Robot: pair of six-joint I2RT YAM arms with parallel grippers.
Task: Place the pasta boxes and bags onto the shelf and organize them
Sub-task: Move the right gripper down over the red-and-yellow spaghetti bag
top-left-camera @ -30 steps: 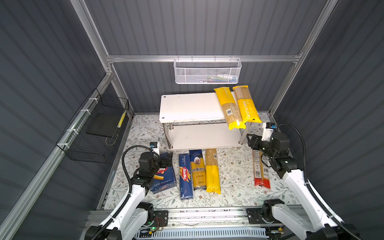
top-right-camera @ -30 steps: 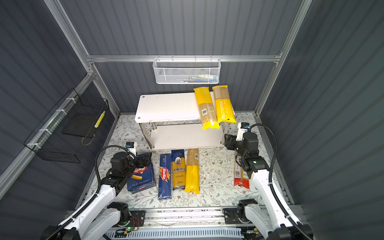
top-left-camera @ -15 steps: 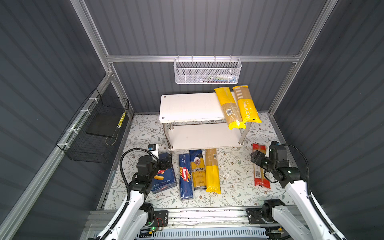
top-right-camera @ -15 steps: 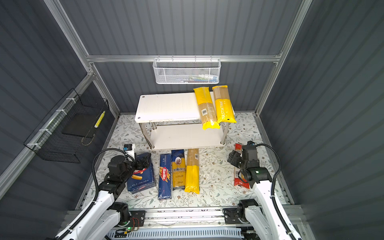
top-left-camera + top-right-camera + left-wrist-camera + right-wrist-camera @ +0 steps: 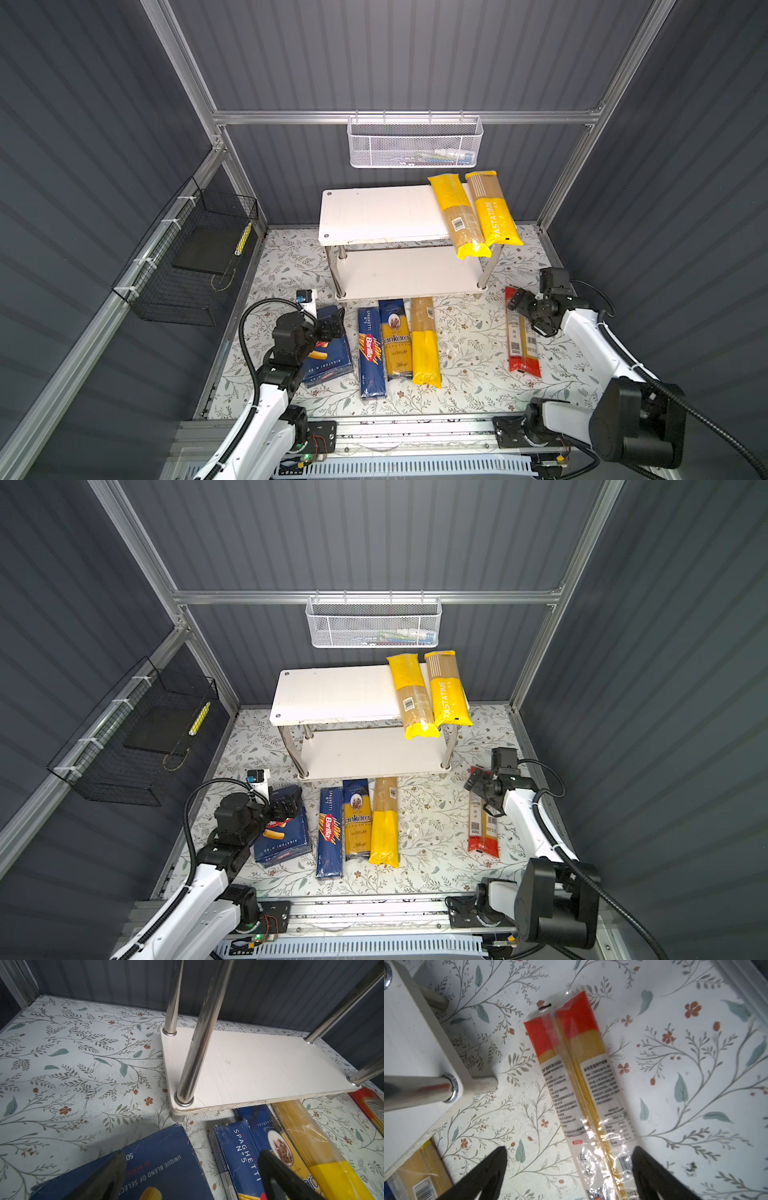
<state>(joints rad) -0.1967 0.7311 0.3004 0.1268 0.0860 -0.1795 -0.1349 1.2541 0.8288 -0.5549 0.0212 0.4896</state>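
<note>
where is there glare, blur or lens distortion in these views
Right wrist view: white glare streaks on the clear film of the red-and-clear bag, and its small print reads soft. Left wrist view: the shelf legs splay outward from the wide lens; the left gripper is dark and blurred at the frame edge. Both top views: even light, sharp, aluminium posts lean outward.

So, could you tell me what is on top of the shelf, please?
A yellow bag and the PASTATIME bag lie side by side at the right end of the shelf's top board, near ends overhanging its front edge. The board beneath them is covered.
</note>
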